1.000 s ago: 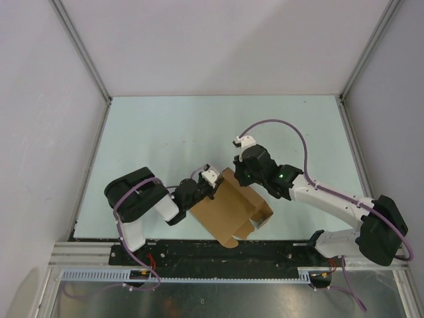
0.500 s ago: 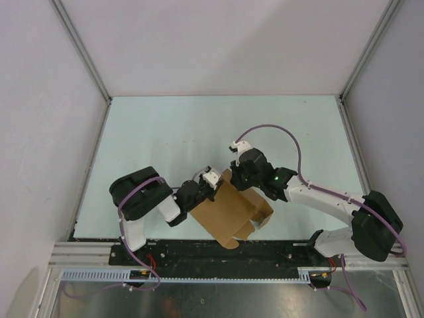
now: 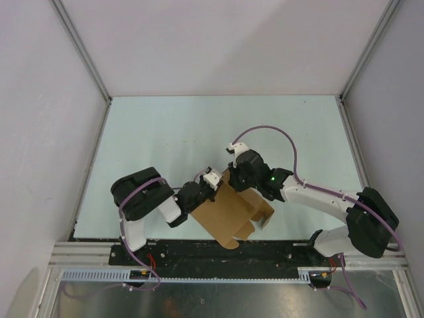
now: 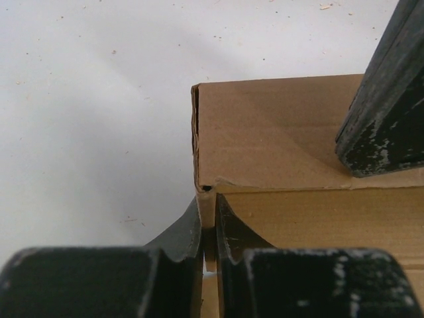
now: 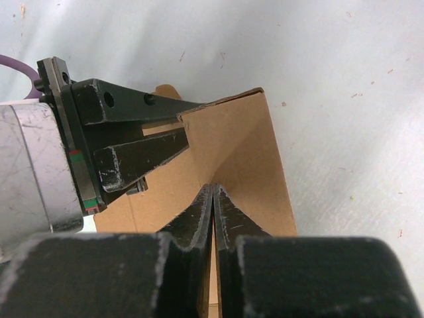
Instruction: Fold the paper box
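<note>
The paper box (image 3: 232, 211) is brown cardboard, partly folded, lying near the table's front edge with an open end to the right. My left gripper (image 3: 211, 180) is shut on a wall edge at the box's upper left corner; the left wrist view shows that edge pinched in the gripper (image 4: 209, 213). My right gripper (image 3: 234, 179) is shut with nothing between its fingers. In the right wrist view its tips (image 5: 213, 190) rest against a raised panel of the box (image 5: 248, 159), right beside the left gripper's fingers (image 5: 142, 158). One right finger (image 4: 384, 99) shows over the box (image 4: 278, 132).
The pale green table (image 3: 165, 132) is walled by white panels at the back and both sides. A black strip and metal rail (image 3: 218, 273) run along the near edge, just below the box. Purple cables loop over both arms.
My right gripper has moved down, close to the box's upper left corner beside the left gripper. The left gripper and the box have hardly moved.
</note>
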### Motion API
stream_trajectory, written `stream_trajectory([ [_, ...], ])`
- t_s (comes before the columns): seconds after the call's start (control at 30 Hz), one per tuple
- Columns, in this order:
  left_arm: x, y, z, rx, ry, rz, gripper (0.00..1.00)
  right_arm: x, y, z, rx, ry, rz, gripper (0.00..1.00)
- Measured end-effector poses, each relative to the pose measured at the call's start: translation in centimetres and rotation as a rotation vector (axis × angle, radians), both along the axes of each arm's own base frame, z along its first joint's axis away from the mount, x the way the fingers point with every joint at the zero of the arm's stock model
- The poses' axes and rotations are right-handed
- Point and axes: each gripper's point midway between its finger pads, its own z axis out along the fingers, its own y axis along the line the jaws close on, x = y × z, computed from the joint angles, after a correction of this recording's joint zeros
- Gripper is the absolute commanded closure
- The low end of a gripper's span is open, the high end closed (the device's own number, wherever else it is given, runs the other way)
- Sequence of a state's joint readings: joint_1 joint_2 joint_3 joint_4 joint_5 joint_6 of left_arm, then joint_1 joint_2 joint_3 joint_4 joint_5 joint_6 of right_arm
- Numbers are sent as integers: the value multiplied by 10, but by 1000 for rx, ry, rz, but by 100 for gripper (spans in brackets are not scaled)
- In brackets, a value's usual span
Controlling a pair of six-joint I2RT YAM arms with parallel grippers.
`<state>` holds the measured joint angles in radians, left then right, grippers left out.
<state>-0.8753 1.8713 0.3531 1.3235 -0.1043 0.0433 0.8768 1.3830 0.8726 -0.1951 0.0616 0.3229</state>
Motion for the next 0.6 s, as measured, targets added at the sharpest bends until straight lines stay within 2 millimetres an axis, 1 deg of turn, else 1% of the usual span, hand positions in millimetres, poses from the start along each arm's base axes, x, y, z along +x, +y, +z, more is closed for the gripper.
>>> stream_trajectory([
  [0.33,-1,0,-1,1,4,0,78,-1,2,1,6,-2,4,94],
  [0.43,-2,0,-2,-4,11,3,85,-1,2,1,6,-2,4,94],
  [0.47,-2,1,-2,-5,13,6,89,-1,2,1,6,-1,5,94],
  [0.6,-1,2,-3,-13,23,24,94,-2,3,1,6,-1,7,94],
])
